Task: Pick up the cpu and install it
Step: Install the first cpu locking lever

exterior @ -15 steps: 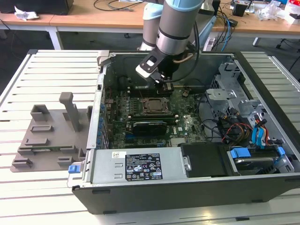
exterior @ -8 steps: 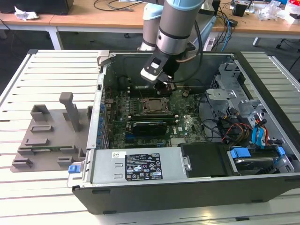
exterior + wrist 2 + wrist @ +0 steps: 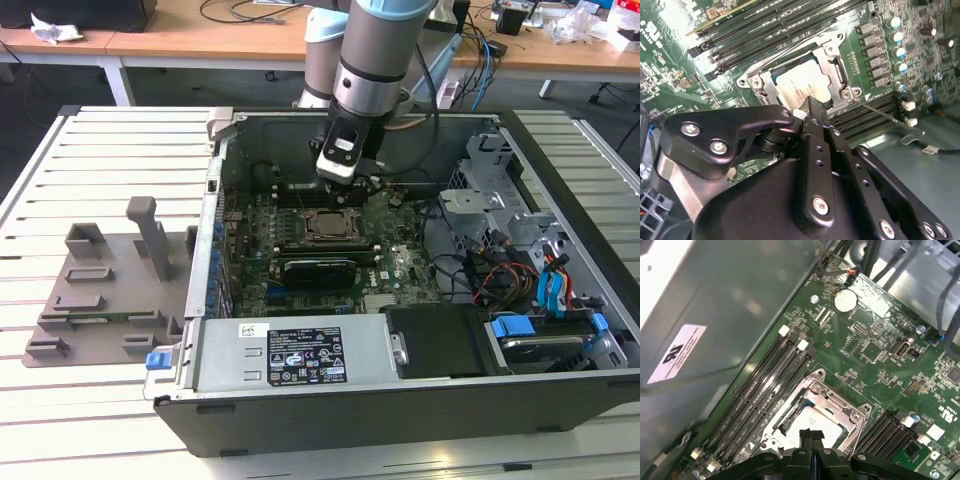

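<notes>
Arm reaches down into the open computer case (image 3: 560,395), wrist tilted over the motherboard (image 3: 400,265). Gripper (image 3: 812,436) fingers pinched together, holding nothing, poised just above the cpu (image 3: 802,85), which lies seated inside the socket frame (image 3: 837,67).

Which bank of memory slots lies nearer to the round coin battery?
The bank with white end clips, on the case-wall side of the cpu; it ends just before the coin battery.

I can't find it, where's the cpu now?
In both wrist views the cpu sits in the metal socket frame on the motherboard, between memory slots.
</notes>
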You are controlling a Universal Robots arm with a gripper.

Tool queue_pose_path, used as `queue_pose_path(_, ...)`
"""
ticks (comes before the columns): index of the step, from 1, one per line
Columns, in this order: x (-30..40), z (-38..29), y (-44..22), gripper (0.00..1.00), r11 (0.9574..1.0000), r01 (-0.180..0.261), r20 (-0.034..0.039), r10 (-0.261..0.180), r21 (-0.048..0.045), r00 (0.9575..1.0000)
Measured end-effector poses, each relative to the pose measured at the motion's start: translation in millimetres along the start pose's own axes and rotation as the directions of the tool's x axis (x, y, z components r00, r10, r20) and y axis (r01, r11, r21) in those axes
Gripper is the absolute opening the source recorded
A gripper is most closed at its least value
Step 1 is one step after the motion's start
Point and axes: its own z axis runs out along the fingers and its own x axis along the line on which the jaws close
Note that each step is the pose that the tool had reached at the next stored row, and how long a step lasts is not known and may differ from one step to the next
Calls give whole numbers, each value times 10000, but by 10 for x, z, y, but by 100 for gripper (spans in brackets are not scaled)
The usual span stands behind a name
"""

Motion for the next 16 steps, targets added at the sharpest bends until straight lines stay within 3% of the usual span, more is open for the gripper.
queue_pose_path(2,0,0,0,11,9988,493,39,-493,36,9988)
queue_pose_path(4,0,0,0,11,9929,1187,92,-1188,91,9929)
queue_pose_path(6,0,0,1,11,9886,1501,115,-1503,117,9886)
queue_pose_path(8,0,0,0,11,9747,2229,164,-2232,181,9746)
queue_pose_path(10,0,0,0,11,9578,2865,204,-2870,242,9577)
queue_pose_path(11,0,0,0,11,9424,3333,231,-3339,288,9423)
queue_pose_path(13,0,0,0,11,9215,3869,260,-3878,344,9214)
queue_pose_path(14,0,0,0,11,9073,4187,276,-4198,379,9072)
queue_pose_path(16,0,0,0,11,8968,4406,286,-4418,404,8967)
